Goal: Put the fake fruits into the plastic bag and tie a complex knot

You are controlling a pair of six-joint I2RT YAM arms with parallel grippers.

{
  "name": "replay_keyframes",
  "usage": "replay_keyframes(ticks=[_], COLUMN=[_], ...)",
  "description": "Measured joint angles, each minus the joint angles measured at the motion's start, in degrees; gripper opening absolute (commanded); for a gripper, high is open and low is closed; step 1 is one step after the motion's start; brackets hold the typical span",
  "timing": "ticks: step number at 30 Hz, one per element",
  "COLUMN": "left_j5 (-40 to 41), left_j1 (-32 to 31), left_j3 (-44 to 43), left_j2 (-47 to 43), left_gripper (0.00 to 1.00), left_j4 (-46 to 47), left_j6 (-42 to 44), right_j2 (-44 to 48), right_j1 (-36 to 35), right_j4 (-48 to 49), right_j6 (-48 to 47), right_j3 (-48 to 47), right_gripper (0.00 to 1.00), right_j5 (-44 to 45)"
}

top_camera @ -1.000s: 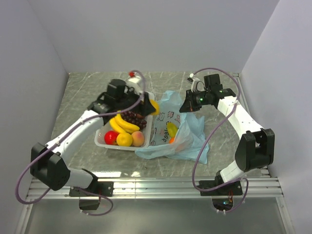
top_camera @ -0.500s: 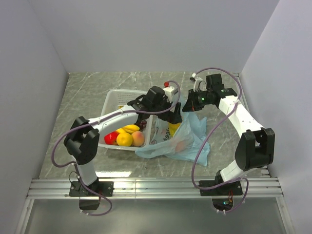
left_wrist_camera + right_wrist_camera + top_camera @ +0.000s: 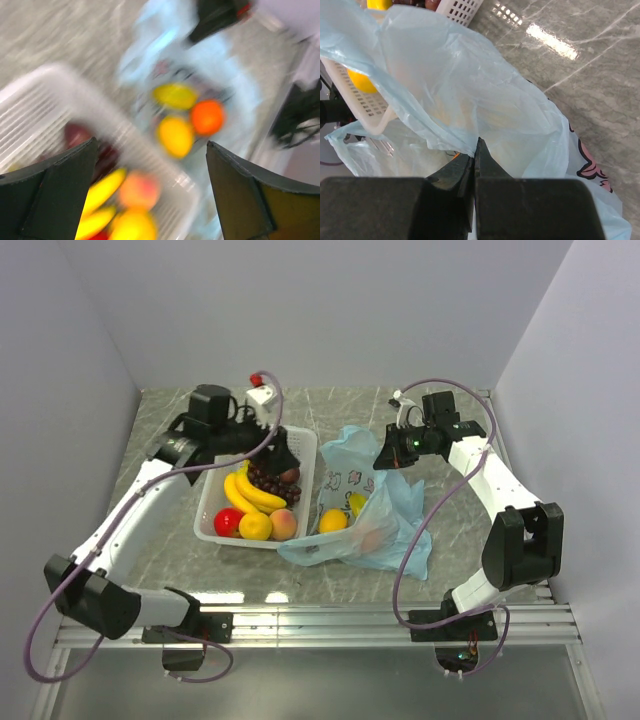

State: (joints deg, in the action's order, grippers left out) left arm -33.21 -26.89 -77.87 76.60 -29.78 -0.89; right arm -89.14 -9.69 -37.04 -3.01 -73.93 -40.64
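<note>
The light-blue plastic bag [image 3: 385,525] lies open to the right of the white basket [image 3: 212,510]. My right gripper [image 3: 388,456] is shut on the bag's upper edge [image 3: 470,90] and holds it lifted. Two yellow fruits [image 3: 333,520] and an orange [image 3: 206,117] lie inside the bag. My left gripper [image 3: 283,452] hangs open and empty above the basket's far right corner. The blurred left wrist view shows its fingers [image 3: 55,195] spread wide. Bananas [image 3: 250,492], grapes [image 3: 272,478], a red apple [image 3: 227,522], a lemon [image 3: 255,526] and a peach [image 3: 284,524] remain in the basket. No knot is in view.
Grey walls close in the marble table [image 3: 160,420] on the left, back and right. A metal rail [image 3: 320,620] with both arm bases runs along the near edge. The basket's latticed wall [image 3: 365,100] sits just behind the held bag edge.
The left gripper has swung from above the bag back left over the basket with its jaws wider. A yellow lemon now lies in the bag's mouth. The right arm has held still.
</note>
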Motion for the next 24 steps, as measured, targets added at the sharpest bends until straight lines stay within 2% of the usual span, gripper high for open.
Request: replay_keyframes(ticks=[3, 7, 11, 17, 24], left_j5=[1.0, 5.0, 9.2, 14.1, 15.7], left_j1=[4.6, 5.0, 5.0, 5.0, 4.7], left_j3=[1.6, 9.6, 16.6, 19.1, 19.9], left_j2=[-2.2, -3.7, -4.7, -3.1, 1.7], left_gripper=[0.96, 0.99, 0.99, 0.99, 0.99], left_j4=[-7.5, -14.9, -19.4, -19.0, -17.0], left_j6=[7.5, 12.5, 13.2, 10.7, 9.4], right_j2=[0.0, 0.0, 0.0, 0.0, -0.1], right_j1=[0.0, 0.0, 0.0, 0.0, 0.0], right_j4=[-0.3, -0.5, -0.8, -1.3, -1.9], right_j6=[-0.4, -0.8, -1.1, -1.2, -1.8], right_j3=[0.0, 0.0, 0.0, 0.0, 0.0], right_gripper=[0.00, 0.00, 0.00, 0.00, 0.00], right_j5=[-0.2, -0.2, -0.2, -0.2, 0.1])
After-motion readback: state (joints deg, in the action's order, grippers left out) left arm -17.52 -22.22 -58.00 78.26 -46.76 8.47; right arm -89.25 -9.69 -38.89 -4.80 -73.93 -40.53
